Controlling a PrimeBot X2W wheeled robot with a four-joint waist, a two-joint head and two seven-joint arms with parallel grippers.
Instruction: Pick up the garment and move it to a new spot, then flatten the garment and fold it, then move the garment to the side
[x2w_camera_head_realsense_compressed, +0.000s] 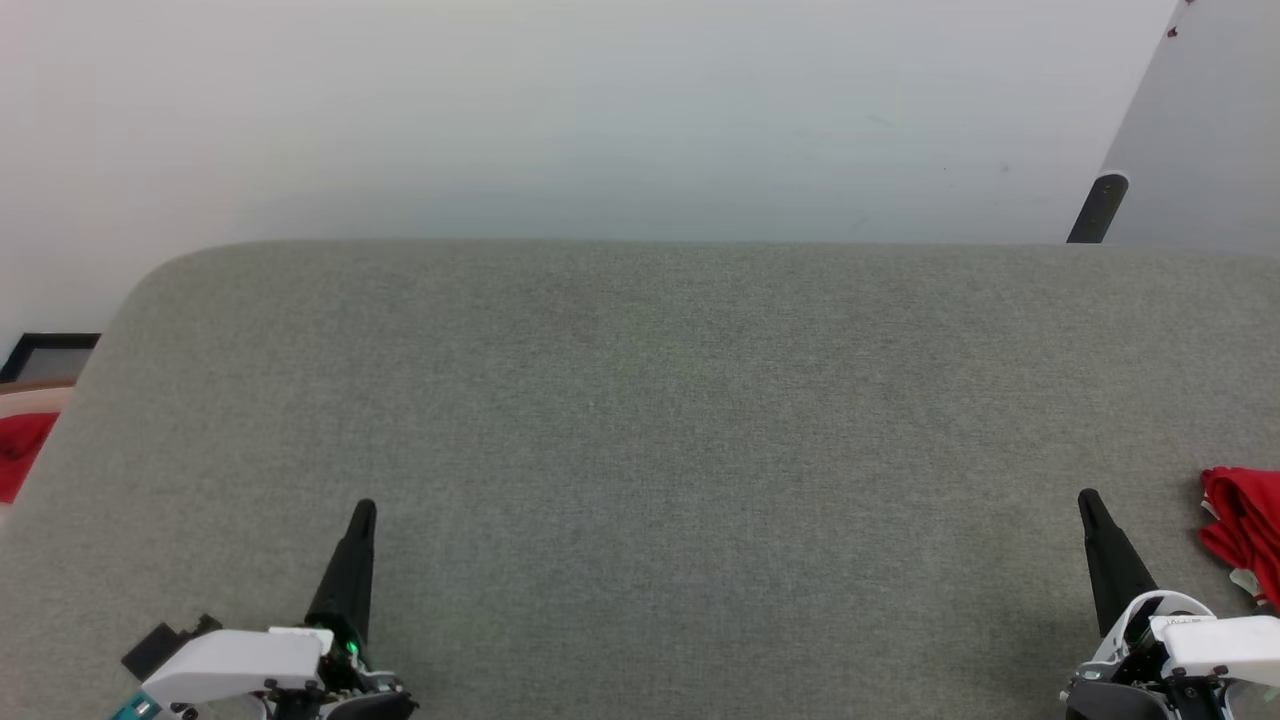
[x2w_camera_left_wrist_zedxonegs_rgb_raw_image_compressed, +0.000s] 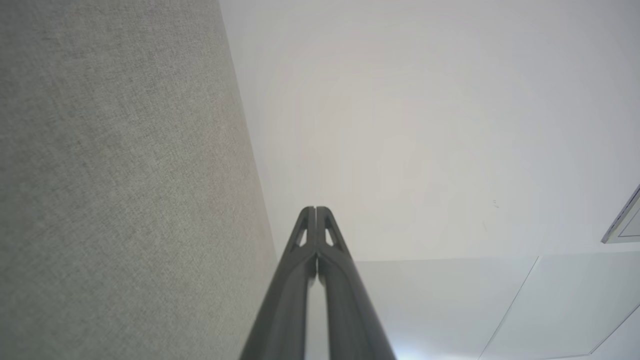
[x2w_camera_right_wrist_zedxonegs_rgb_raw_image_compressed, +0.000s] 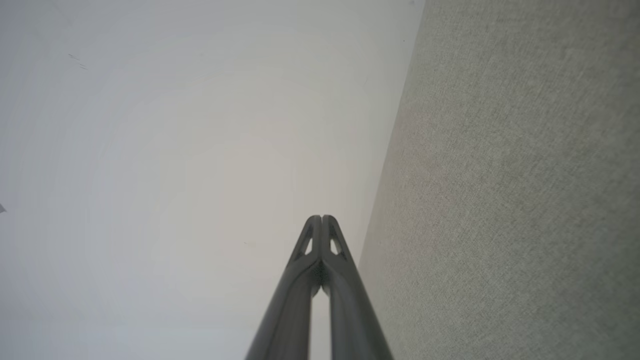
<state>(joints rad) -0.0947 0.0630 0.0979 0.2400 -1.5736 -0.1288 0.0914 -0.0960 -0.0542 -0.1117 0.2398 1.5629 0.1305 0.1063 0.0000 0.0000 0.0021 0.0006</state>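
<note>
A bunched red garment (x2w_camera_head_realsense_compressed: 1243, 530) with a bit of white trim lies on the grey padded surface (x2w_camera_head_realsense_compressed: 640, 400) at the right edge of the head view, partly cut off by the frame. My right gripper (x2w_camera_head_realsense_compressed: 1088, 498) stands just left of it, apart from it, shut and empty. My left gripper (x2w_camera_head_realsense_compressed: 364, 510) is at the lower left, far from the garment, also shut with nothing in it. In the wrist views, the left gripper (x2w_camera_left_wrist_zedxonegs_rgb_raw_image_compressed: 316, 210) and the right gripper (x2w_camera_right_wrist_zedxonegs_rgb_raw_image_compressed: 321, 218) have their fingers pressed together, beside the grey surface (x2w_camera_left_wrist_zedxonegs_rgb_raw_image_compressed: 100, 175) (x2w_camera_right_wrist_zedxonegs_rgb_raw_image_compressed: 525, 175).
A small red cloth scrap (x2w_camera_head_realsense_compressed: 20, 450) lies off the surface's left edge, below a dark frame (x2w_camera_head_realsense_compressed: 45, 355). A white wall rises behind the surface's far edge. A dark post (x2w_camera_head_realsense_compressed: 1098, 208) stands at the back right.
</note>
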